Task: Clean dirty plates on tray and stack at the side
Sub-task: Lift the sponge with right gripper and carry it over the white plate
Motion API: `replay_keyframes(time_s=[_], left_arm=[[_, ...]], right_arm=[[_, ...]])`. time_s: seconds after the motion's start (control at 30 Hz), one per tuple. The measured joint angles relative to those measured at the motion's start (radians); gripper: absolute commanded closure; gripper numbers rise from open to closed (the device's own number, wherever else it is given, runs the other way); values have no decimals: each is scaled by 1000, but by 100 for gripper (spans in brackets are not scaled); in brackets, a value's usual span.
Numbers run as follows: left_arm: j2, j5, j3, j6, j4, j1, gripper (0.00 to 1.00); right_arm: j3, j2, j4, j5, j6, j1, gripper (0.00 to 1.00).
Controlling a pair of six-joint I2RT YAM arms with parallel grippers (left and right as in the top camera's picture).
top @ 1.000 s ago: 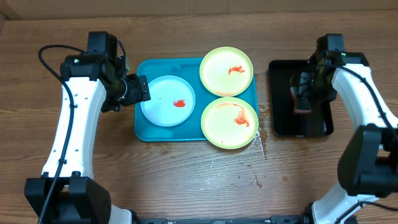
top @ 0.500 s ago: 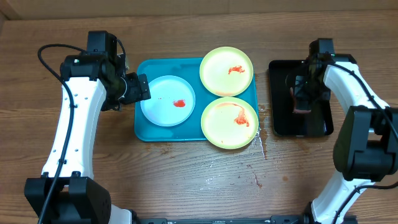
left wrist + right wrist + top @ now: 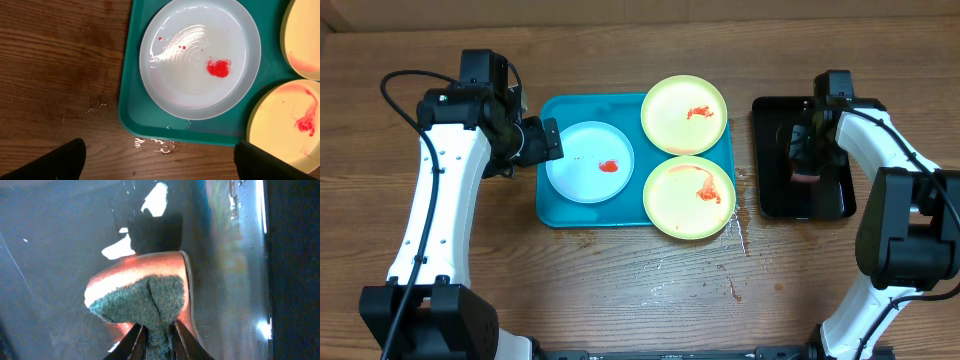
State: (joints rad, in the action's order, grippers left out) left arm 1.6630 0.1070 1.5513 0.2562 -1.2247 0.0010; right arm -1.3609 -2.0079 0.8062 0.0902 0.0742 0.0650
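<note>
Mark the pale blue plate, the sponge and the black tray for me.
pale blue plate (image 3: 190,85): left wrist view, bare centre of its face.
sponge (image 3: 142,300): right wrist view, green scouring face.
black tray (image 3: 823,203): overhead view, bare floor near its lower edge.

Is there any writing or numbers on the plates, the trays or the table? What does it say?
None can be read: no words, numbers or labels show on the blue-white plate, the far yellow plate, the near yellow plate, the turquoise tray, the black tray, the sponge or the table.
</note>
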Motion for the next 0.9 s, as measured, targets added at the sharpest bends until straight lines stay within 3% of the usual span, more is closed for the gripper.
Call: replay_keyframes(time_s=[0.1,0.2,0.53,0.9], left_arm=[[0,0,0,0,2,0,4],[0,0,0,0,6,0,4],[0,0,0,0,26,0,10],[0,0,0,-1,23,3,10]], right_arm=[[8,0,-2,0,1,0,80],[9,0,-1,0,6,0,96],[-29,0,103,-14,57,0,96],[-220,106,299,-226,81,0,96]])
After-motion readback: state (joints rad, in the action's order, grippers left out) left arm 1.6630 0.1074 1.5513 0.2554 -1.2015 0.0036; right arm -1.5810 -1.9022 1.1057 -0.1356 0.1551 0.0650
